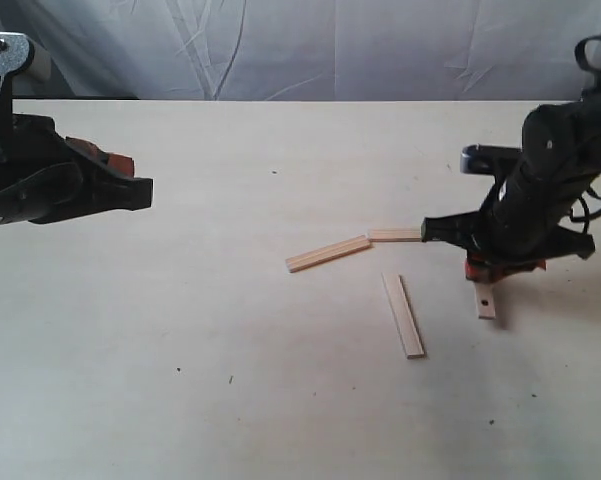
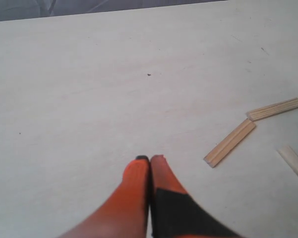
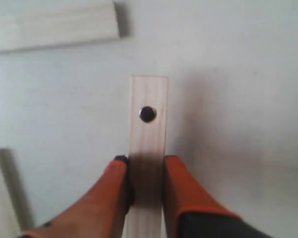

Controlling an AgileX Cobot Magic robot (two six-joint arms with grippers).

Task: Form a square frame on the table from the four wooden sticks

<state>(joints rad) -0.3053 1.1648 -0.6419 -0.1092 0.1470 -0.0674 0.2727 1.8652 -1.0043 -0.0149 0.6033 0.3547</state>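
Four wooden sticks (image 2: 229,143) lie loose on the table (image 1: 180,400), all gathered toward its three o'clock half in the exterior view and not yet a square. A slanted stick (image 1: 327,253) sits nearest the middle. At its two o'clock end a level stick (image 1: 395,235) meets it or very nearly, making a shallow bend rather than a corner. A third stick (image 1: 403,315) lies apart at five o'clock of that joint, running roughly twelve to six. The fourth stick (image 1: 487,300), marked with a dark dot (image 3: 148,114) near its end, lies at three o'clock of the third, under the right gripper (image 3: 145,161). The right wrist view shows its orange fingers (image 3: 181,188) set against both long edges of that slat, pinching it across its width; whether it rests on the table or just above it I cannot tell. The left gripper (image 2: 149,159) hovers well apart at the nine o'clock side, tips pressed together and holding nothing. The step in hand looks like the grasp of the fourth stick, with the frame barely begun. The next move probably calls for a secure pinch, a slight lift, and a short carry toward eleven o'clock, so that the slat's far end butts against the level stick's free end at a right angle. A thin slat held this way may swivel between the pads, so it should go slowly.
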